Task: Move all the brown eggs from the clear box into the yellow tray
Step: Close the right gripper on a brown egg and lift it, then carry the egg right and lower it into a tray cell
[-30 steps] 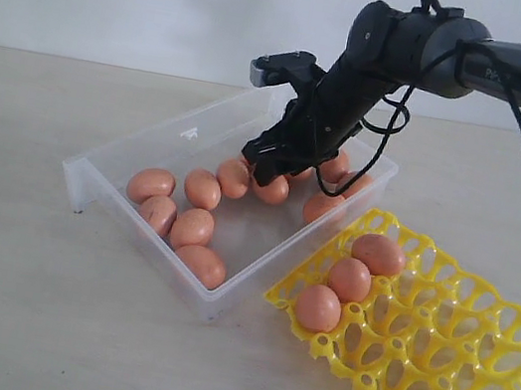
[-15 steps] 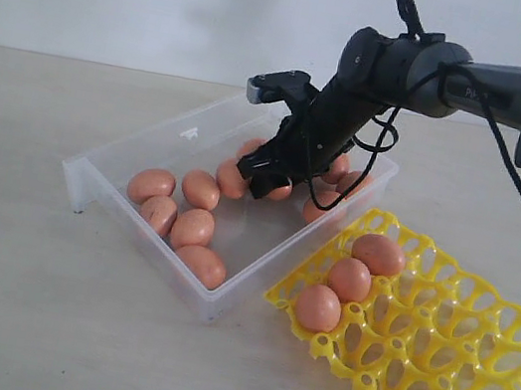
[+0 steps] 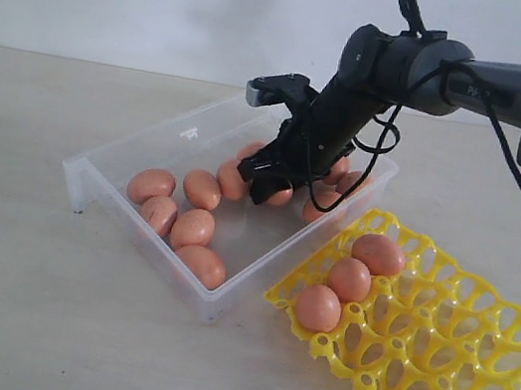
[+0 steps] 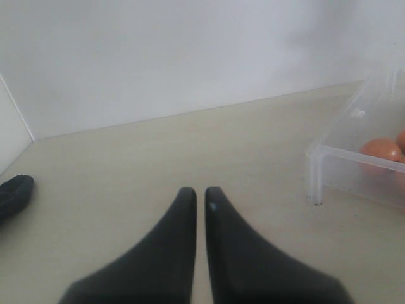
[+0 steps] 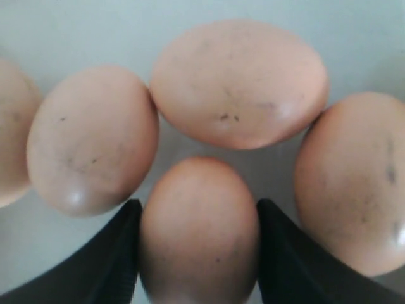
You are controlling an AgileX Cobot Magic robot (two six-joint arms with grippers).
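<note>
- Right wrist view: one brown egg [image 5: 199,228] sits between the two dark fingers [image 5: 114,259] of the right gripper [image 5: 197,209]; each finger lies against one side of the shell, so the pincer is pinching this egg, though whether it has left the box floor cannot be told
- Other brown eggs [image 5: 237,82] crowd closely around the pinched one on the pale floor of the box
- Exterior view: the clear box [image 3: 154,141] lies on a diagonal left of the frame's centre, and the right gripper [image 3: 265,181] is down inside its far half, among several eggs; five more eggs cluster toward the box's near-left end
- The right arm enters from the upper right with its long link almost level, bends near the top centre, then slants down and to the left into the box, a black cable looping beside it
- The yellow tray [image 3: 432,367] lies at the lower right, just beside the box's long side; three eggs fill the cups along its left edge
- Left wrist view: the left gripper [image 4: 199,193] hangs over the bare table [image 4: 126,171] with its fingers pressed almost together, only a thin slit between them, holding nothing; a corner of the box with an egg inside is near
</note>
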